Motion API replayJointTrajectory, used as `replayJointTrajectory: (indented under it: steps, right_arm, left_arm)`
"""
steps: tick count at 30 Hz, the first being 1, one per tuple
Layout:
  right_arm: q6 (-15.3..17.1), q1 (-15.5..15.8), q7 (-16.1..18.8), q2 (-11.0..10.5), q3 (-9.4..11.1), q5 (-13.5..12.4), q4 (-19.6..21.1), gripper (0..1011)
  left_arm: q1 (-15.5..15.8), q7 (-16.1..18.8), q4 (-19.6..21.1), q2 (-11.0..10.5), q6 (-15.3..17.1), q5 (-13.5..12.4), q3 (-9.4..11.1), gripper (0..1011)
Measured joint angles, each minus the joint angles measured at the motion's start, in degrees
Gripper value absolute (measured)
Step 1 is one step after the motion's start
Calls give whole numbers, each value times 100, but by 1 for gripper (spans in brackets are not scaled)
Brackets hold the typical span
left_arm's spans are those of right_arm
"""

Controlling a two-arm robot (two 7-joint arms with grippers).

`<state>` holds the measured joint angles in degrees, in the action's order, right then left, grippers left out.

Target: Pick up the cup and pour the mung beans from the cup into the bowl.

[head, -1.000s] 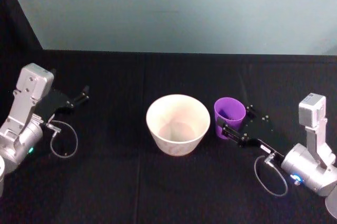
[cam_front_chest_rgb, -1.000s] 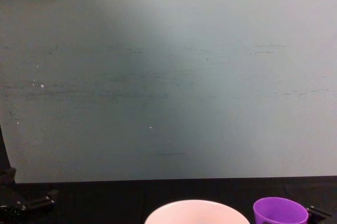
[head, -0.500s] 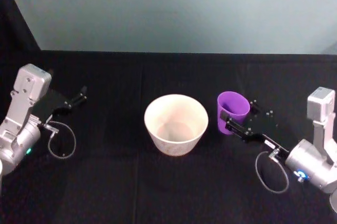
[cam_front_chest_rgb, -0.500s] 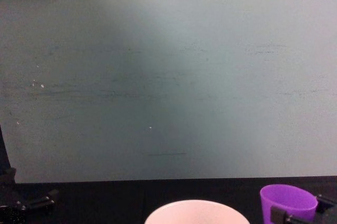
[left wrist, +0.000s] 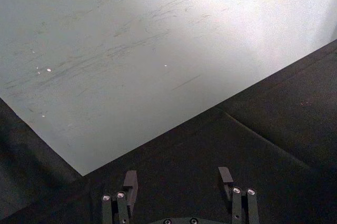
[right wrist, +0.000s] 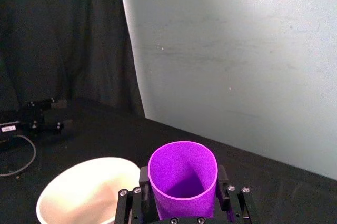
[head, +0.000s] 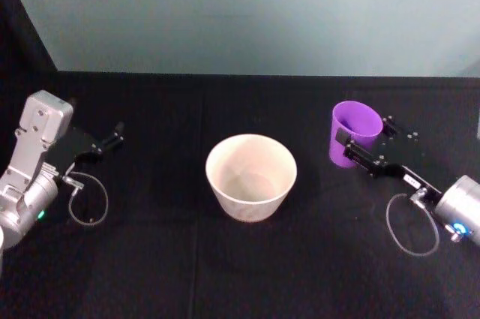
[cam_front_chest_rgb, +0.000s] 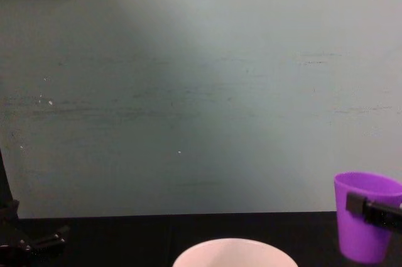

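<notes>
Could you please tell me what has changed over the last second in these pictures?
The right tool, shut on the cup, has raised it and carried it to the robot's right, farther from the bowl; the cup is still upright. The bowl has not moved, and the left tool stays parked, open, at the left.

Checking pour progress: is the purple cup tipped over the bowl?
No: the right gripper holds the purple cup upright, beside the bowl.
</notes>
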<state>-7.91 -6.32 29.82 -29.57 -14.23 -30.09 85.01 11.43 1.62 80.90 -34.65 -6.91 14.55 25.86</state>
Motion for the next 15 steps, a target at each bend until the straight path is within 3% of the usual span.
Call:
replayJointTrajectory:
  steps: [15]
  right_arm:
    - [840,20,-177,-421,378,-493,1026,729]
  left_arm:
    - [0,0,0,0,0,0,0,1000]
